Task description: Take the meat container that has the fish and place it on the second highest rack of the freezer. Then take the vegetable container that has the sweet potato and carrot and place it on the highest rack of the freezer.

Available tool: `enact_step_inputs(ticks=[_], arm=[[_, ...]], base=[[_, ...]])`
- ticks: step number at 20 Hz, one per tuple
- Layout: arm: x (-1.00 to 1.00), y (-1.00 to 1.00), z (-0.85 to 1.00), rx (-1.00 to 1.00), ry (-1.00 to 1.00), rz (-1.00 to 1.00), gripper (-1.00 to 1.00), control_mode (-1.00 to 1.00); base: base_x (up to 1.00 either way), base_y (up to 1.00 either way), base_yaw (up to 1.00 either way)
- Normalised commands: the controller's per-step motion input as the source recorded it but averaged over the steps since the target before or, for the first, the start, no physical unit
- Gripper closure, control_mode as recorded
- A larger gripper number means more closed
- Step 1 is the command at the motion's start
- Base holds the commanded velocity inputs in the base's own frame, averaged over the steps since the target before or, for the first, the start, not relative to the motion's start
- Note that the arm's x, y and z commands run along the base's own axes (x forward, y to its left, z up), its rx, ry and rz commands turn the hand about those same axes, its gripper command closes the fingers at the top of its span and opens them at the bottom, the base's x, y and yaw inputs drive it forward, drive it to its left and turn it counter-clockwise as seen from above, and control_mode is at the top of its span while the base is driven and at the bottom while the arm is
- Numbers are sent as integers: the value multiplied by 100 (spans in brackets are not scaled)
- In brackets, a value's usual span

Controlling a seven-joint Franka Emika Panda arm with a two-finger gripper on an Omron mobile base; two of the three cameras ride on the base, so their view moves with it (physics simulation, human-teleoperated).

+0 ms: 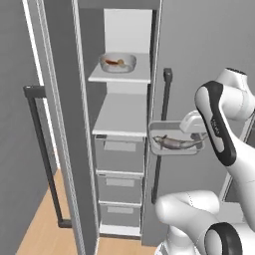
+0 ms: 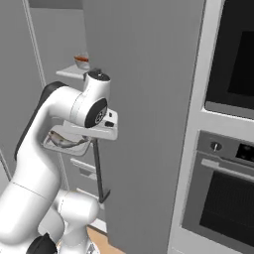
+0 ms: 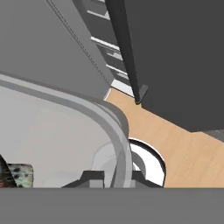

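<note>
Holding the meat container (image 1: 175, 141) by its rim, the gripper (image 3: 113, 177) has one fingertip on each side of the wall, jaws closed on it. The container hangs in open air outside the freezer (image 1: 124, 124), beyond the compartment's right edge and in front of the dark door handle (image 1: 162, 134), roughly level with the second highest rack (image 1: 121, 117).

- Meat container: shallow, pale grey, rounded corners; holds one fish (image 1: 174, 143) lying lengthwise. In the hand view its rim (image 3: 109, 127) curves away from the jaws, with wooden floor (image 3: 175, 144) below.
- Second highest rack: flat white shelf, to the left of the held container.
- Highest rack (image 1: 122, 74): carries the vegetable container (image 1: 118, 63), with orange-brown pieces inside, too small to tell apart.
- Drawers (image 1: 119, 174): three, stacked beneath the racks, shut.
- Open freezer door (image 1: 60, 124): far left of the jaws.
</note>
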Motion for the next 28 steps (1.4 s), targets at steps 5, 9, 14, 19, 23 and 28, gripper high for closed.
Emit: enact_step_inputs(ticks=[5, 9, 14, 19, 23, 28], arm=[[0, 0, 0, 0, 0, 0, 100, 100], [0, 0, 0, 0, 0, 0, 100, 100], [0, 0, 0, 0, 0, 0, 100, 100], [0, 0, 0, 0, 0, 0, 100, 100], [0, 0, 0, 0, 0, 0, 100, 100], [17, 24, -5, 0, 0, -16, 100, -100]], base=[[13, 59, -26], [16, 48, -12], [11, 29, -8], [16, 35, -14], [11, 42, -17], [2, 8, -3]])
